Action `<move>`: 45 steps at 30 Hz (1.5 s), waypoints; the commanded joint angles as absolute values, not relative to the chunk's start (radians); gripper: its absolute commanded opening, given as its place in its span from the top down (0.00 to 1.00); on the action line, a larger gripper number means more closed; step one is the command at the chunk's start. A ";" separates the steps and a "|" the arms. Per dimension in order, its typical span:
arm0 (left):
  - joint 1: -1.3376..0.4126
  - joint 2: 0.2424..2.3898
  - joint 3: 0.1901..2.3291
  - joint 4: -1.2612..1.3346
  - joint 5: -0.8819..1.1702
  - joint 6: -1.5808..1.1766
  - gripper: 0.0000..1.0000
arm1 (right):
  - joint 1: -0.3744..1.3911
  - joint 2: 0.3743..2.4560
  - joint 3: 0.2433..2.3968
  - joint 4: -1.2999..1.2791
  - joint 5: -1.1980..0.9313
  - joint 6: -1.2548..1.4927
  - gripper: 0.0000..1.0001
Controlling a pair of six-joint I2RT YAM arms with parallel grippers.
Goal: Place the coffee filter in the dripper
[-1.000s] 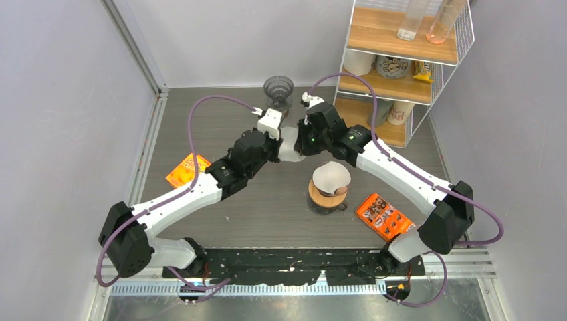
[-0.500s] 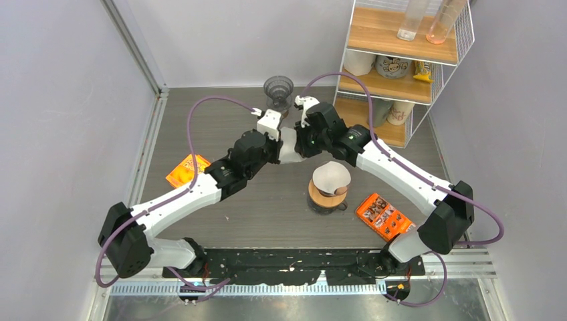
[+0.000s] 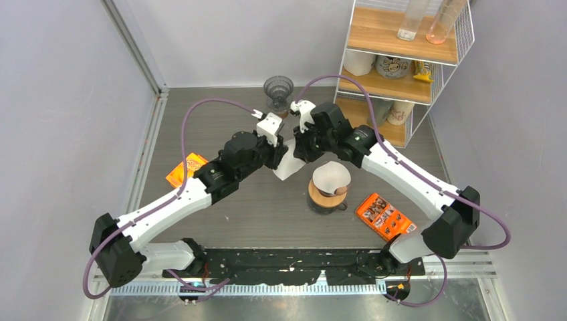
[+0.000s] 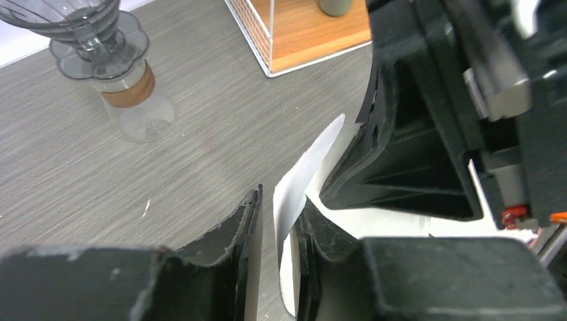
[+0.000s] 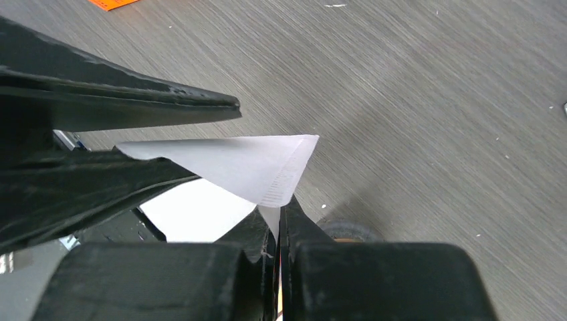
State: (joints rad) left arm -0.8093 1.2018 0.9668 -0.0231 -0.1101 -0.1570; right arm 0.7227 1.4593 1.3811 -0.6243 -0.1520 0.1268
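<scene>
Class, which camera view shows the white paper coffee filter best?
Right wrist: the white paper coffee filter shows its flat face and seamed corner. Left wrist sees it nearly edge-on; the top view shows only a small, partly hidden wedge.

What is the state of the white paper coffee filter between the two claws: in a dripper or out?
Out. The white paper coffee filter hangs above the table, pinched by the shut right claw.

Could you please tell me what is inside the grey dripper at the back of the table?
From above, the grey dripper looks empty: no paper in it. The coffee filter is pinched in the right claw. The dripper's narrow bottom looks empty too.
</scene>
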 commanded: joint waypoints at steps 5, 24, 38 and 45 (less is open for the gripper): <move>-0.804 1.130 0.938 -0.037 -0.005 -0.104 0.99 | 0.724 1.370 1.386 -0.639 -0.159 0.033 0.91; -0.795 1.056 0.909 -0.017 -0.172 -0.200 1.00 | 0.723 1.291 1.302 -0.647 -0.117 0.005 0.61; -0.790 1.104 0.966 -0.034 -0.106 -0.234 1.00 | 0.724 1.220 1.342 -0.378 -0.171 0.144 0.34; -0.754 1.153 1.028 -0.063 -0.131 -0.261 1.00 | 0.716 1.041 1.154 -0.216 0.021 0.219 0.03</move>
